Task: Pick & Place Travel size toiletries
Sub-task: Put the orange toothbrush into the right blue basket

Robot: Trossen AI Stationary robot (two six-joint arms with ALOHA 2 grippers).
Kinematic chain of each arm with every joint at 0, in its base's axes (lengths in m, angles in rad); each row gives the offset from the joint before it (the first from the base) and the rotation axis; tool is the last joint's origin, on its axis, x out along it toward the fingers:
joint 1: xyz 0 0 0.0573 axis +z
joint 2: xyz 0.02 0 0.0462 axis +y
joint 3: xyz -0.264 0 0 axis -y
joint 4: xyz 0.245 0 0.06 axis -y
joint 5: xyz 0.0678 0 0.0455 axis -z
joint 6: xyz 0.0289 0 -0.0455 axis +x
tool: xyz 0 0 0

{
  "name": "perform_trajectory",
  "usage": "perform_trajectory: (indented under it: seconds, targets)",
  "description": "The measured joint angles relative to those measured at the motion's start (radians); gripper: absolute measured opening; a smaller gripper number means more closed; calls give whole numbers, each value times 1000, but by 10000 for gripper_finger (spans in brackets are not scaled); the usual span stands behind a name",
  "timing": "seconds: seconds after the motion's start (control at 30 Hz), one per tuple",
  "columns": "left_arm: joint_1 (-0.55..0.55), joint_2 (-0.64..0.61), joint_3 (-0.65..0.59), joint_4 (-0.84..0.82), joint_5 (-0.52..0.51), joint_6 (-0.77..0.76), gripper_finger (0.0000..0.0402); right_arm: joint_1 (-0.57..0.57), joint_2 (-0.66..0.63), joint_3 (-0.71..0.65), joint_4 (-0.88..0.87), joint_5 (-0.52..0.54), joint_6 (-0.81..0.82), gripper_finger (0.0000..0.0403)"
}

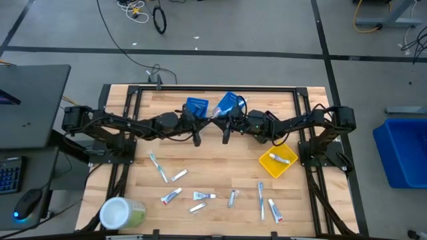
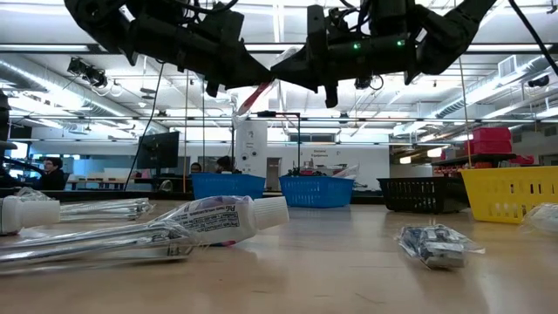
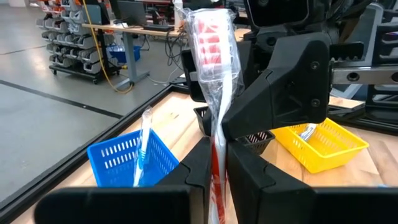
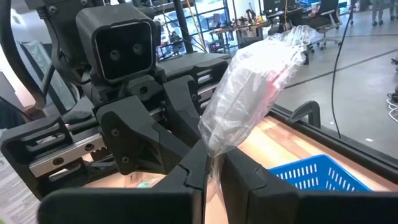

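A toothbrush in a clear wrapper, white with red marks, hangs in the air over the table's far middle. Both arms meet there. My left gripper and my right gripper face each other, each shut on this wrapper. Other toiletries lie flat on the near half of the table: tubes and wrapped toothbrushes. My left gripper pinches the wrapped toothbrush between its two fingers at the wrapper's lower part. The rest rises past the fingers, lifted clear of the table. My right gripper pinches the same wrapper at one end. The bulk of the wrapper stands out beyond the fingers, crumpled and clear of the table.
Two blue bins stand at the far edge under the arms; one holds a wrapped toothbrush. A black bin sits beside them. The yellow bin on the right holds a tube. A round white-and-green container lies near left.
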Motion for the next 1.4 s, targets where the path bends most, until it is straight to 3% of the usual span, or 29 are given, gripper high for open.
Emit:
perform_trajectory:
  seconds: [0.2, 0.37, 0.67, 0.8, 1.07, 1.23, 1.4]
  targets:
    - [-1, 2, 0, -6, -7, 0, 50, 0, 0, 0, -14, 8, -9, 31]
    - [-2, 2, -1, -33, -32, -23, 79, 0, 0, 0, -14, 16, -12, 30]
    - [-2, 3, -2, -142, -171, -83, 144, -11, 0, 0, -147, 161, -26, 29]
    - [-1, 3, -2, -162, -182, -87, 158, -33, -1, 0, -237, 238, -26, 29]
    - [-1, 3, -2, -164, -182, -87, 158, -129, -134, 1, -343, 239, -25, 29]
    - [-1, 3, -2, -164, -182, -87, 155, -202, -179, 2, -496, 331, 102, 30]
    - [-1, 3, -2, -163, -182, -87, 155, -259, -137, 1, -621, 307, 287, 30]
